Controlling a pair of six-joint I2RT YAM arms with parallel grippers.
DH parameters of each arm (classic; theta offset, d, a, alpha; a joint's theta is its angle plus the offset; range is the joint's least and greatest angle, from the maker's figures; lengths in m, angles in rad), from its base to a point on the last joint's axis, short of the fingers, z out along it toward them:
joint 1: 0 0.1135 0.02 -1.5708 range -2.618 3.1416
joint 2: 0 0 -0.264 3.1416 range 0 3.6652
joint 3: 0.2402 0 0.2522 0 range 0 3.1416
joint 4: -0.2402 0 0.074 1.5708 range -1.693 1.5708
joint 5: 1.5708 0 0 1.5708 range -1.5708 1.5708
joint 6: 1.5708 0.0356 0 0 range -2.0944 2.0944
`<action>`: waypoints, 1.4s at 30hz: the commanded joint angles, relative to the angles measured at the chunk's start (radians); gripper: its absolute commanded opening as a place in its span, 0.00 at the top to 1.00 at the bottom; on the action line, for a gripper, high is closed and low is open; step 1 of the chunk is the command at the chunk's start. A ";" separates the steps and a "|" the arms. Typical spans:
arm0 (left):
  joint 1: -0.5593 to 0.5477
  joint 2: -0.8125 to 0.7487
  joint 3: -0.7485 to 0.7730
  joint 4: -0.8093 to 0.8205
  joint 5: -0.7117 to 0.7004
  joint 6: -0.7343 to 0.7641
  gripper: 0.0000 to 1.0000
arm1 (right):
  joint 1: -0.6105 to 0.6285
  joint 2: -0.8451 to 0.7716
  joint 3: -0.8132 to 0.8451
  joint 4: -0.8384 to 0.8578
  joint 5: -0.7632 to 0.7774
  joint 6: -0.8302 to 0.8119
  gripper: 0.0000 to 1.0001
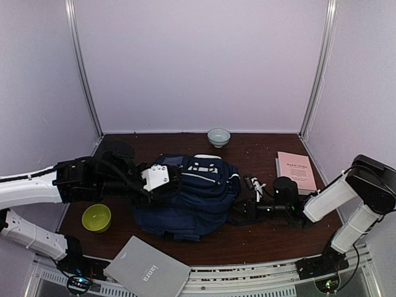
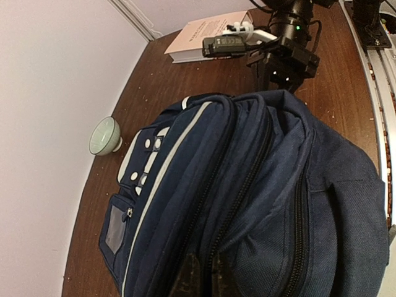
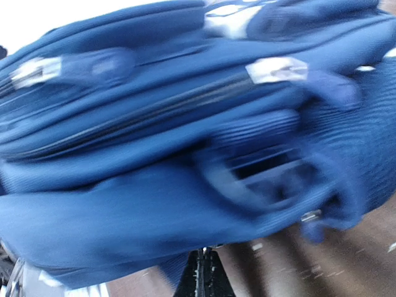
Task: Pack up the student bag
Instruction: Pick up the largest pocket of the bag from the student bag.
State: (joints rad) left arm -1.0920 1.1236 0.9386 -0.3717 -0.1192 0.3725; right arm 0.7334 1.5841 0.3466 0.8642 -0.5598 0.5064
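The student bag (image 1: 185, 197) is a navy backpack with thin white stripes, lying in the middle of the brown table. It fills the left wrist view (image 2: 247, 185) and, blurred, the right wrist view (image 3: 154, 154). My left gripper (image 1: 159, 185) rests on the bag's left top. Its fingers (image 2: 192, 278) are pressed together on the fabric by a zip line. My right gripper (image 1: 240, 210) is at the bag's right edge. Its fingers (image 3: 197, 278) are shut, with the bag's lower edge at their tips.
A pink book (image 1: 296, 170) lies at the right rear, also in the left wrist view (image 2: 207, 34). A pale bowl (image 1: 218, 137) stands at the back wall. A green bowl (image 1: 96, 217) sits front left. A grey notebook (image 1: 147, 272) overhangs the front edge.
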 commanded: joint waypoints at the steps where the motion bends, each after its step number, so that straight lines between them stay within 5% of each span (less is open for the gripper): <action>1: 0.009 0.014 0.058 0.189 -0.030 -0.024 1.00 | 0.074 -0.094 -0.044 -0.007 -0.014 0.010 1.00; 10: 0.009 0.002 0.044 0.209 0.010 -0.015 1.00 | 0.094 -0.193 -0.014 -0.208 0.108 -0.062 1.00; 27: 0.009 -0.001 0.035 0.209 0.035 -0.017 1.00 | 0.093 -0.036 0.042 -0.002 0.050 -0.005 0.84; 32: 0.009 -0.001 0.038 0.203 0.034 -0.018 1.00 | 0.091 -0.046 0.043 -0.014 0.062 -0.012 1.00; 42: 0.015 0.044 0.039 0.183 -0.027 -0.044 1.00 | 0.139 -0.251 -0.015 -0.314 0.065 -0.069 1.00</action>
State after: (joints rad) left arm -1.0920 1.1561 0.9386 -0.3683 -0.1001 0.3584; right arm 0.8253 1.4445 0.3401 0.7124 -0.4934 0.4892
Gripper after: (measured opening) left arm 0.047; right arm 0.041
